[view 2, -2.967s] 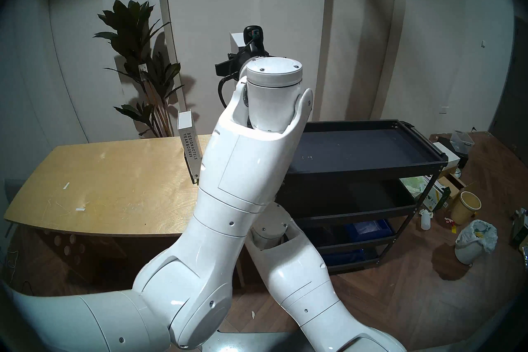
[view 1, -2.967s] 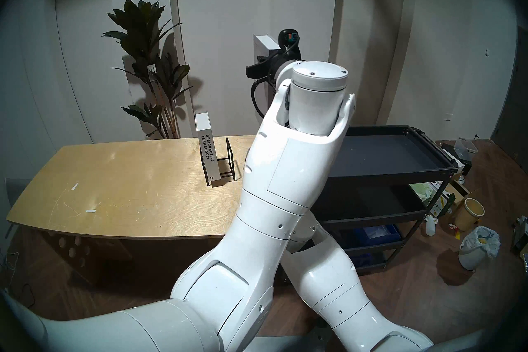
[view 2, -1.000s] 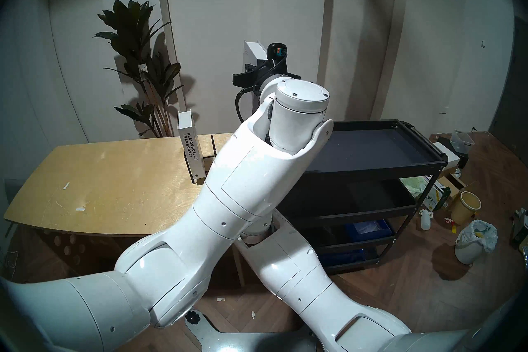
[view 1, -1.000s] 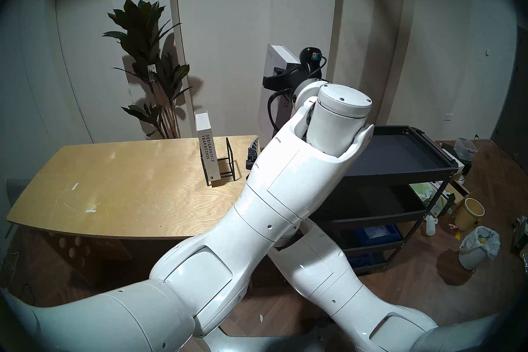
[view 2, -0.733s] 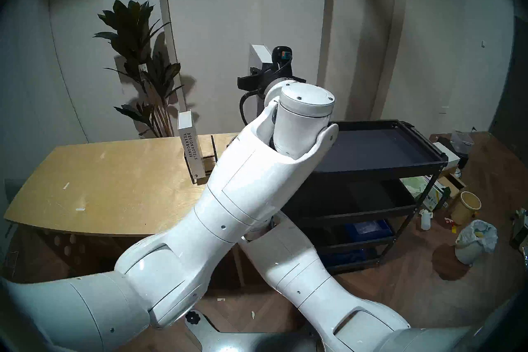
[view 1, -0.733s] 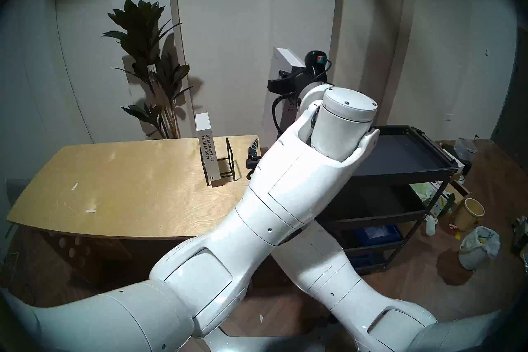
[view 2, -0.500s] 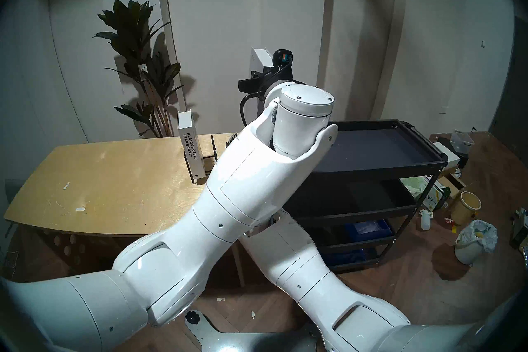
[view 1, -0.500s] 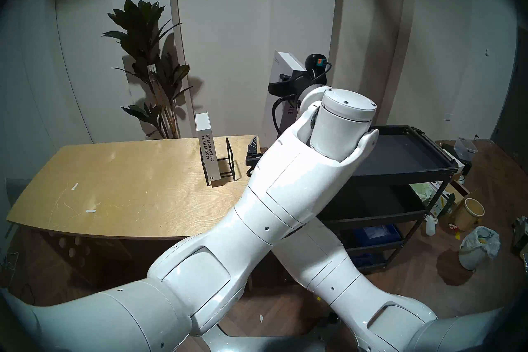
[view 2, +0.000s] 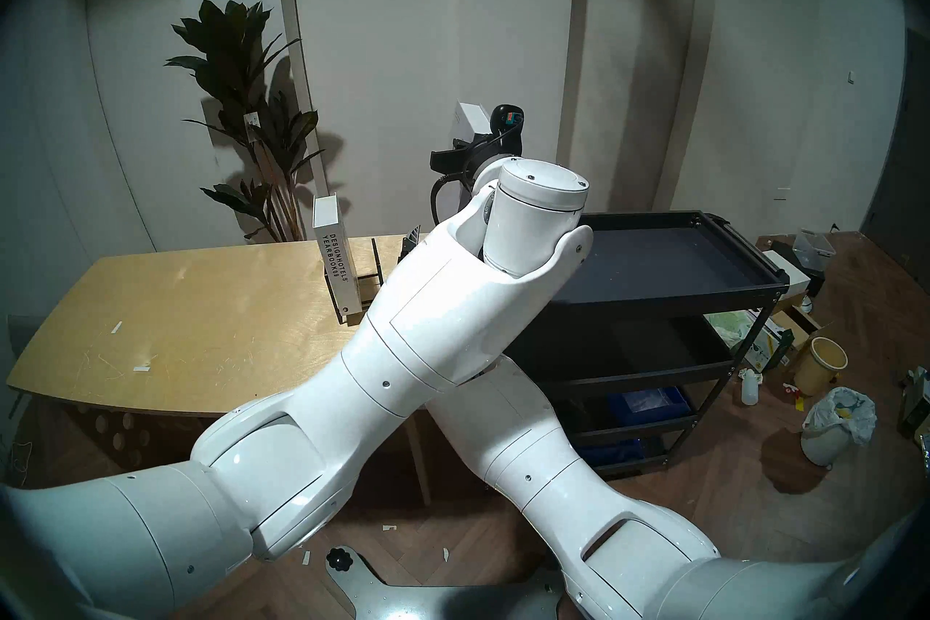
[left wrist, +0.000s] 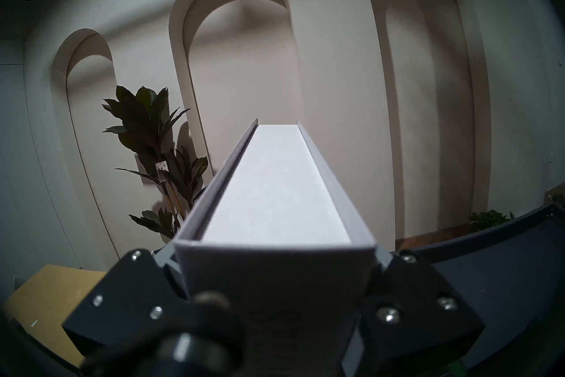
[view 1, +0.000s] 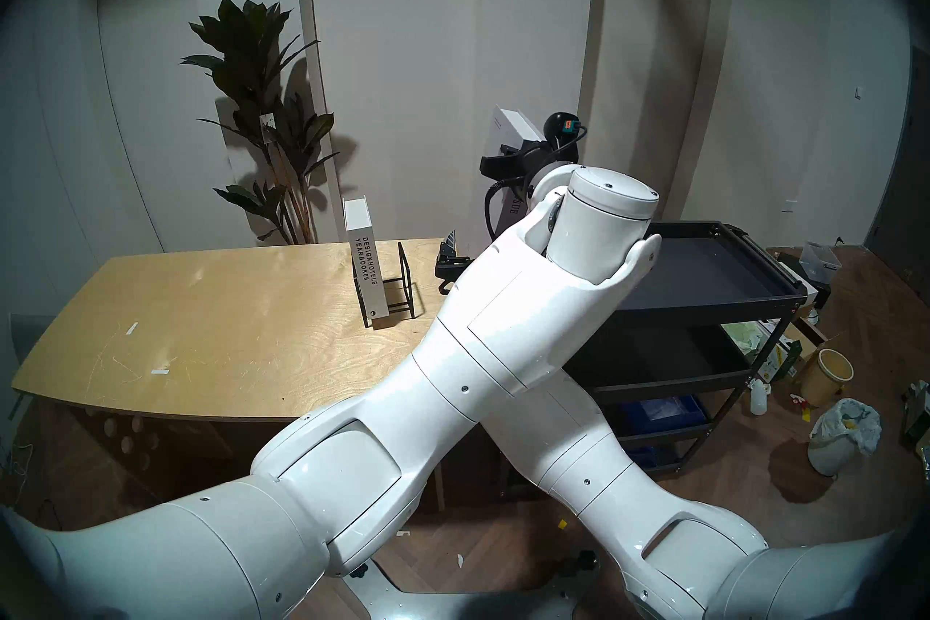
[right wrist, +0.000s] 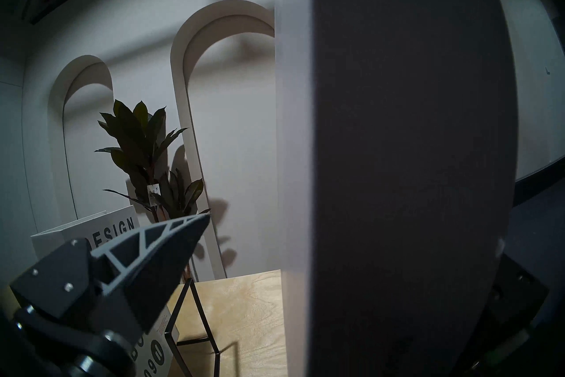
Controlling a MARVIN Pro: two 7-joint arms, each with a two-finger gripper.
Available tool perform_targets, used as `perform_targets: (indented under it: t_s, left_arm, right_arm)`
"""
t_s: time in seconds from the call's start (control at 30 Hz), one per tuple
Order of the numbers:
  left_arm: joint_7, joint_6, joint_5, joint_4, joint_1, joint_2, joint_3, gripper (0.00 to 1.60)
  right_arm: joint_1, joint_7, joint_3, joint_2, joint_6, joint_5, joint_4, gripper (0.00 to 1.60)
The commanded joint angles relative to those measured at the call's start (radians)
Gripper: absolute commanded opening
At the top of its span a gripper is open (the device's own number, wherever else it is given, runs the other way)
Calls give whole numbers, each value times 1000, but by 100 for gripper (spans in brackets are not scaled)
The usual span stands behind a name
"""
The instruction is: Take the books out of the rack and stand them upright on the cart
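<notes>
The left gripper (left wrist: pixel 275 284) is clamped on the taller book (view 1: pixel 513 126), held in the air between the table and the cart (view 1: pixel 755 299) – only the left wrist view shows its page edge. The right gripper (right wrist: pixel 305 244) stands spread beside it. The shorter book (view 1: pixel 366 266) stands in the rack (view 1: pixel 402 282)

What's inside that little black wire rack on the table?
One white book stands upright at the left end of the rack. The rest looks empty, with bare table showing through, though the robot's arm hides the rack's right side in one view.

White-grey books (view 1: pixel 366 261), black wire rack (view 1: pixel 405 282), black cart (view 1: pixel 745 297), light wood table (view 1: pixel 226 327).
</notes>
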Motion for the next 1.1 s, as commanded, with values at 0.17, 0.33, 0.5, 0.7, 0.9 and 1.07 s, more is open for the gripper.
perform_targets:
  t_s: [0.17,0.33,0.5,0.7,0.9,1.07]
  left_arm:
    - [40,-9,-27,-17,-79,12,28,0]
    - [38,-13,-56,20,-108,20,10,0]
    - [43,-22,-80,38,-124,26,9,0]
    - [51,-42,-108,57,-144,27,7,13]
    - [61,-62,-140,85,-164,18,-5,14]
    - [62,-77,-161,96,-175,22,3,70]
  right_arm:
    - [61,26,5,-9,27,58,-25,160]
    - [75,46,8,-15,50,98,-17,160]
    - [89,50,6,-17,65,116,-6,160]
    - [100,42,3,-21,77,125,1,160]
    - [105,25,-1,-23,90,127,-3,88]
    - [112,11,-8,-18,91,119,3,0]
